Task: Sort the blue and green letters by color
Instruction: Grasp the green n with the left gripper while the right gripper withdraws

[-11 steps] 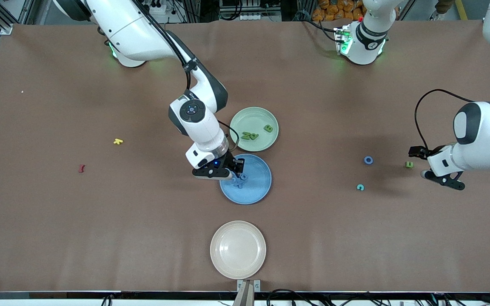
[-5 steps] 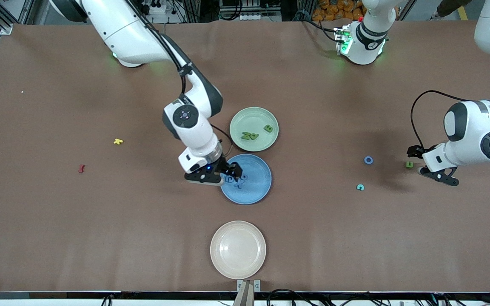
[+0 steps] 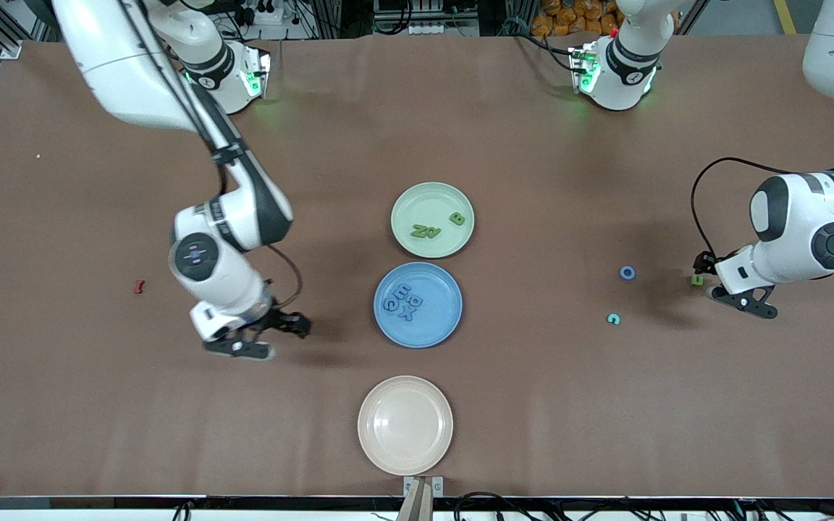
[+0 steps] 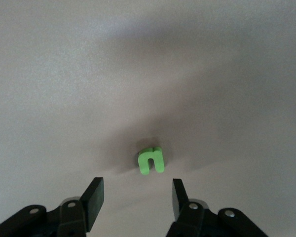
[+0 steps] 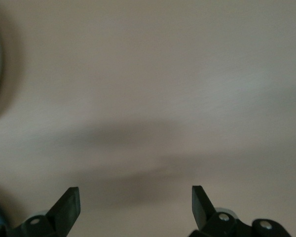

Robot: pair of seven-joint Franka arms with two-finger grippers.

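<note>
Letter (image 4: 151,160) — small, leaf-green, n-shaped

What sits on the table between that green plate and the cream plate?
The blue plate lies between the green plate and the cream plate, holding blue letters; the front view shows it.

Both arms were glossy white with dark grey joint bands and round grey caps. Black cables looped beside the wrists. Each claw was black, and green lights glowed at the bases.
</note>
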